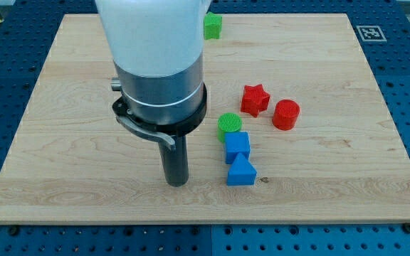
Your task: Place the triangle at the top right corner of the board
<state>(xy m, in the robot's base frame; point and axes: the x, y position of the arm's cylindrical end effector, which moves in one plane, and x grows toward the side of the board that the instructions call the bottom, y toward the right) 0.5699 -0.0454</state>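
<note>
The blue triangle (241,172) lies near the board's bottom middle, just below a blue cube (237,146) and touching it. My tip (176,182) rests on the board to the left of the blue triangle, about a block's width away from it. The arm's white and grey body rises above the tip and hides the board's upper left middle.
A green cylinder (229,125) sits right above the blue cube. A red star (255,99) and a red cylinder (286,114) lie to the right of it. A green block (213,25) shows partly at the top edge. The wooden board (333,185) sits on a blue perforated table.
</note>
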